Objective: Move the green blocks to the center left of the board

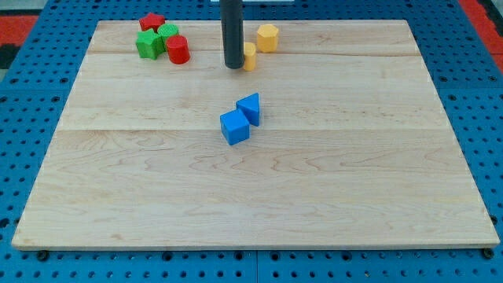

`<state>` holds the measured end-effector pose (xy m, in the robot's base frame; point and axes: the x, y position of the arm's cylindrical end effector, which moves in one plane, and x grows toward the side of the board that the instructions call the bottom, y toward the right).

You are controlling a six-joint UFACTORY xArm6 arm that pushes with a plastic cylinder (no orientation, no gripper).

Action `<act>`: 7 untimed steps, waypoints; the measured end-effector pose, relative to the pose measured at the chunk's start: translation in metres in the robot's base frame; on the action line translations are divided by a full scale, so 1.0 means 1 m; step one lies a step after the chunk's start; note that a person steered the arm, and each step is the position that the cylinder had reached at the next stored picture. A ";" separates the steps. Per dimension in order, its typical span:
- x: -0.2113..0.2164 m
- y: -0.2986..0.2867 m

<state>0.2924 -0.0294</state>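
Two green blocks sit at the view's top left: a green cube-like block [148, 44] and a smaller green block [167, 32] just behind it. A red star-shaped block [152, 21] and a red cylinder [178, 49] touch them. My tip [233, 66] stands at the view's top centre, to the right of this cluster and well apart from it. The tip is right beside a small yellow block [250, 56], which it partly hides.
A yellow hexagonal block [267, 38] lies to the right of the rod. A blue cube [234, 127] and a blue triangular block [250, 108] touch each other near the board's middle. The wooden board [251, 196] lies on a blue pegboard.
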 end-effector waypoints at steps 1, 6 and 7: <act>-0.003 0.035; -0.052 -0.131; -0.041 -0.178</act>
<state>0.2509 -0.2075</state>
